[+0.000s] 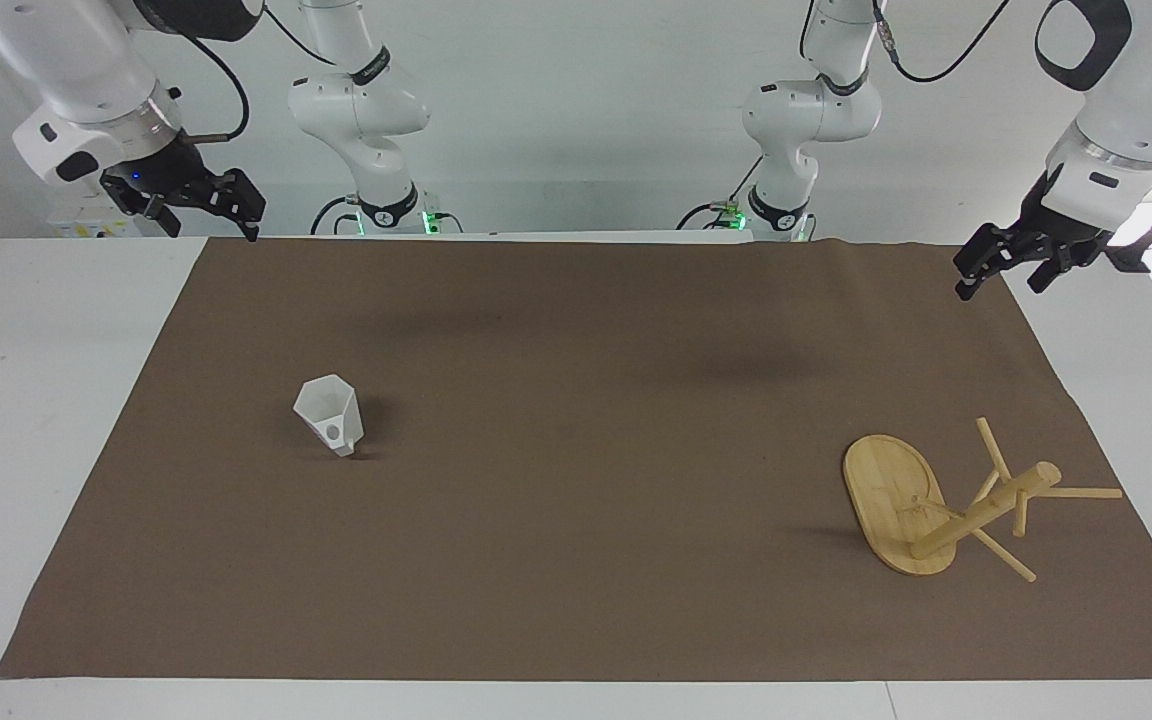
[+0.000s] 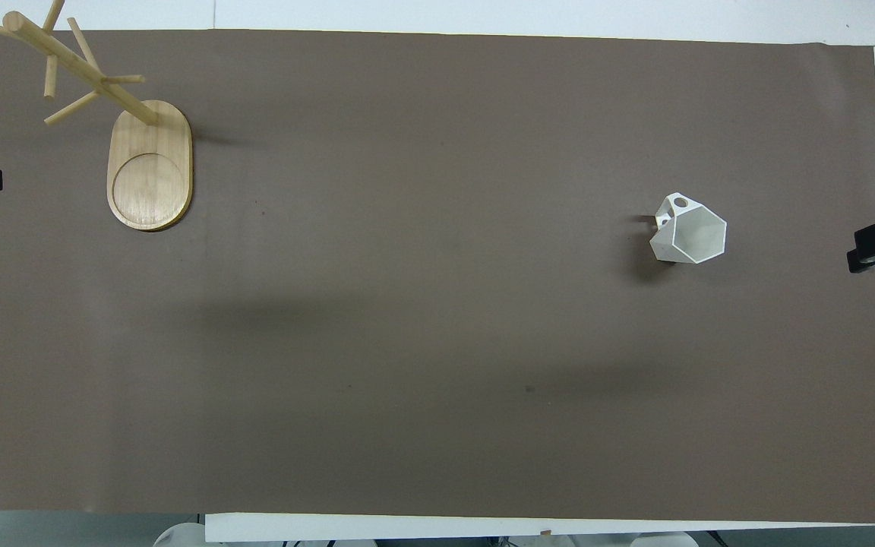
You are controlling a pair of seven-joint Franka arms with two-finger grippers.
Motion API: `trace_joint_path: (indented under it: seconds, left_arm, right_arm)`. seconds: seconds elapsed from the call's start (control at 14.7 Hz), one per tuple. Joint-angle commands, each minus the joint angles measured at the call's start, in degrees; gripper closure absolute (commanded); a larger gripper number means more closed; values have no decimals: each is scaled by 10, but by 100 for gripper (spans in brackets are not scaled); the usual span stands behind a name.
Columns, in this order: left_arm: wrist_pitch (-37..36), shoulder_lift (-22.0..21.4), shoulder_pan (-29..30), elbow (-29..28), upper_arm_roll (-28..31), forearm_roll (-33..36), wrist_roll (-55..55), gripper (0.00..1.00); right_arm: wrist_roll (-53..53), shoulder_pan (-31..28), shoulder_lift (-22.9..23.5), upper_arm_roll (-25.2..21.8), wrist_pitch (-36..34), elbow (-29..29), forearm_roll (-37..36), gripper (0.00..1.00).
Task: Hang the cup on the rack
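Cup and rack both rest on the brown mat that covers the bench, well apart from each other and well apart from both sets of jaws. White and faceted, the cup sits upright with its hexagonal rim up, toward the right arm's end of the bench, on the mat below and away from the right gripper, which hangs over the middle of that end's mat edge, jaws spread and holding nothing. At the left arm's end stands the bamboo rack, oval base flat on the mat, post and pegs rising from it. Over the mat edge there hangs the left gripper, jaws likewise spread and bare.
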Motion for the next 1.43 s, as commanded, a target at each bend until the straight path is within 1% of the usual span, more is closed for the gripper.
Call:
trace_joint_path:
  seconds: [0.0,0.48,0.61,0.68,0.88,0.95,1.09,1.16,1.23,1.36]
  left_arm:
    - [0,-16,3,-19,-1,-4,-5,0]
    - [0,-16,3,-19,-1,-4,-5,0]
    - [0,-16,3,-19,-1,-4,-5,0]
    - [0,-16,3,-19,-1,-4,-5,0]
    - [0,-16,3,-19,-1,-4,-5,0]
    - [1,-16,3,-19,-1,-4,-4,0]
    - [0,-16,3,-19,-1,-4,-5,0]
    - [0,-16,3,-19,-1,-4,-5,0]
    - [0,-16,3,-19,-1,-4,-5,0]
    - [0,-16,3,-19,-1,-4,-5,0]
  right_arm:
    - [-3,0,2,-2,8,2,1,1]
    - [-19,1,-4,-3,19,-4,1,1]
    - [-49,1,-6,-3,20,-10,1,1]
    - [-87,0,-6,-2,25,-11,2,1]
    - [-273,-12,-2,-4,62,-15,23,1]
    - [-341,-35,4,-5,65,-14,52,1]
    - [-475,-92,34,-5,77,-11,135,1]
    - [-558,-113,55,-5,82,-5,161,1]
    - [-654,-135,87,-5,89,10,196,1]
    - [-817,-182,156,-3,88,36,290,1]
